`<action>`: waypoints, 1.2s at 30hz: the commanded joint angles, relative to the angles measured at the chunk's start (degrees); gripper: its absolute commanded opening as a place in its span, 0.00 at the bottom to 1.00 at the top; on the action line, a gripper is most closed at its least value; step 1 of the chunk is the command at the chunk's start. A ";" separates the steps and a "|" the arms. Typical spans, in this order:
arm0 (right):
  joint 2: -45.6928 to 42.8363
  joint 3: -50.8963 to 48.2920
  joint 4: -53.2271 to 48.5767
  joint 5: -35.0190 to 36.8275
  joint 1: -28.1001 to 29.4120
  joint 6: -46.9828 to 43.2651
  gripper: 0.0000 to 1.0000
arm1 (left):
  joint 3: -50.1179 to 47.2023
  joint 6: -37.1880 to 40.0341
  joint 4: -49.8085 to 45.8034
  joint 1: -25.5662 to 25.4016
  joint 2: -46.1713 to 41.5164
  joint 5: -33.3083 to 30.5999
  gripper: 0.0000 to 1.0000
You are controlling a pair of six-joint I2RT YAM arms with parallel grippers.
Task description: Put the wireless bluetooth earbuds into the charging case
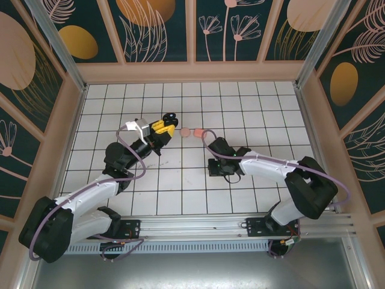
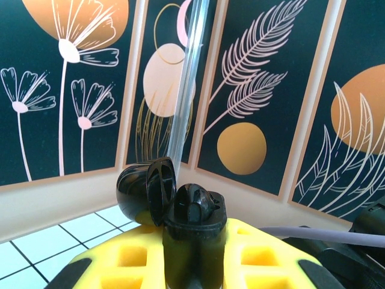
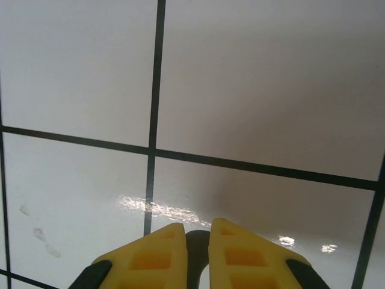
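Observation:
My left gripper (image 1: 161,125) is raised above the table and shut on the black charging case (image 1: 169,117). In the left wrist view the case (image 2: 194,253) stands upright between the yellow fingers (image 2: 123,256), with its lid (image 2: 146,191) hinged open to the left. A black earbud (image 2: 200,205) sits in its top. Two small pale pink pieces (image 1: 186,132) (image 1: 197,133), one round and one squarish, lie on the tiles just right of the case. My right gripper (image 1: 216,170) is low over the table; its jaws (image 3: 197,232) are almost shut and hold nothing.
The white grid table (image 1: 180,186) is boxed in by patterned walls (image 1: 156,30) at the back and both sides. A metal rail (image 1: 198,226) runs along the near edge by the arm bases. Beneath the right gripper are bare tiles (image 3: 252,90).

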 commanded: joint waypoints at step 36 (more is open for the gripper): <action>13.42 11.15 -17.41 2.73 5.06 4.95 0.37 | -0.81 -0.60 4.09 -0.37 1.44 1.63 0.00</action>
